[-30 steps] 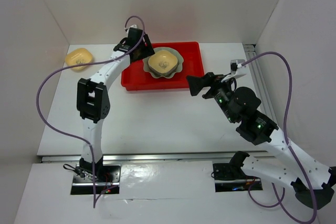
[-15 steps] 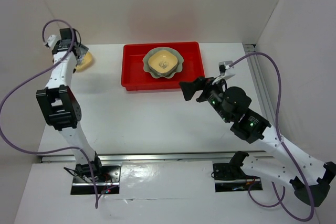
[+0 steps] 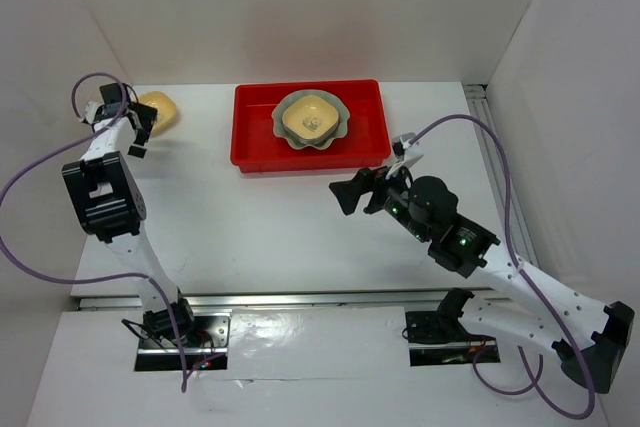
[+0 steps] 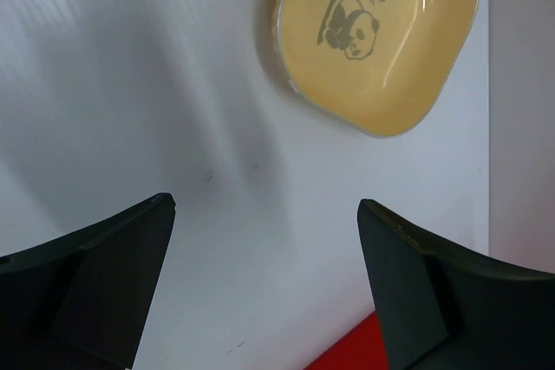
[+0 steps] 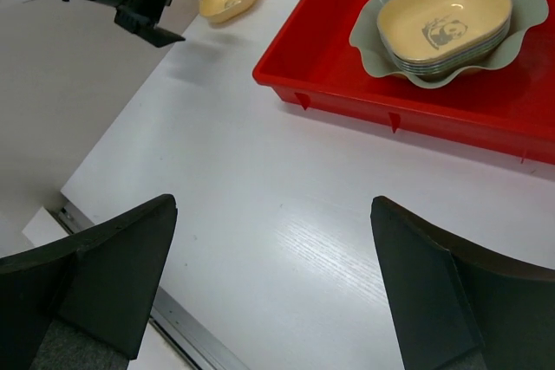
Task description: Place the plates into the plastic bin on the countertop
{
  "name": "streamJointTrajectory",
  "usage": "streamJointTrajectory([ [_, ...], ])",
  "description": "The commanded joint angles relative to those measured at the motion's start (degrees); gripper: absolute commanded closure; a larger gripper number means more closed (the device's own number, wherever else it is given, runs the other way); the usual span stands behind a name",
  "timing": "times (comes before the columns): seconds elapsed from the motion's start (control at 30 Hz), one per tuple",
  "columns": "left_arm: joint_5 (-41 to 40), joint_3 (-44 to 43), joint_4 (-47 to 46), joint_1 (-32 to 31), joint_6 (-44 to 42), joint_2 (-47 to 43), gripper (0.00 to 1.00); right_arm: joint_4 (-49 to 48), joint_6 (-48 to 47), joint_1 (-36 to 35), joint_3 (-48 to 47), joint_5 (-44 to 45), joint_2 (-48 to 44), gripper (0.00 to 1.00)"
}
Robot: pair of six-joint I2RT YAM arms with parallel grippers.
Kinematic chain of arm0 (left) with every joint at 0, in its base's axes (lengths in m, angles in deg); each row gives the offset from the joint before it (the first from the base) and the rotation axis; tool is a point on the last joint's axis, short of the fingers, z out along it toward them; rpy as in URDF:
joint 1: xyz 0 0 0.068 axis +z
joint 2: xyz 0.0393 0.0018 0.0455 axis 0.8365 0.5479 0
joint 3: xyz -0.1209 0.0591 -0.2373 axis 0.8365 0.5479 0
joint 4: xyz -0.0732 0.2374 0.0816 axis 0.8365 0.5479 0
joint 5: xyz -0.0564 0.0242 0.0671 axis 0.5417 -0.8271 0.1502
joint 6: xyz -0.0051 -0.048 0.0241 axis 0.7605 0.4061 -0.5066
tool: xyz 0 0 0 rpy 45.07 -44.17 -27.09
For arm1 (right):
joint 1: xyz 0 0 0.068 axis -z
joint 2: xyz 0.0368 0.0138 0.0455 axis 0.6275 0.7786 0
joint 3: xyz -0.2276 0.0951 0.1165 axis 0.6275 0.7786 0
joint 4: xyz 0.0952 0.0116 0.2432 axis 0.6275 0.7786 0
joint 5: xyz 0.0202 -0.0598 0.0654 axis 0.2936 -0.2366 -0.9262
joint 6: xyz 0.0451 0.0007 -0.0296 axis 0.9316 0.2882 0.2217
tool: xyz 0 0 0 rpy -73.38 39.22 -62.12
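One yellow dish (image 4: 377,36) lies on the counter (image 4: 130,84) just ahead of the left gripper (image 4: 264,205), jaws wide apart and empty, and only this wrist view shows its panda print. Right wrist view: another panda dish (image 5: 444,16) stacked in the green dish (image 5: 368,49) inside the red bin (image 5: 347,97), ahead-right of the right gripper (image 5: 273,205), likewise spread, empty.

1. plastic bin (image 3: 252,137): on the countertop (image 3: 280,232), toward its rear.
2. scalloped dish (image 3: 343,119): inside the bin, bearing the stack of small dishes (image 3: 310,119).
3. lone dish (image 3: 162,109): on the countertop, well left of the bin.
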Motion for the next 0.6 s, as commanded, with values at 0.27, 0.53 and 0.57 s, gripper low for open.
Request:
streamJointTrajectory([
  [0.27, -1.43, -6.84, -3.99, 0.08, 8.09, 9.06, 0.03, -6.32, -3.18, -0.53, 0.5, -0.61, 1.53, 0.0],
  [0.53, -2.57, -4.99, -12.35, -0.97, 9.58, 10.47, 0.04, -8.07, -2.66, -0.53, 1.72, -2.63, 0.92, 0.0],
  [0.57, -2.57, -4.28, -13.23, -0.98, 10.11, 11.16, 0.04, -8.08, -2.66, -0.53, 1.73, -2.02, 0.92, 0.0],
])
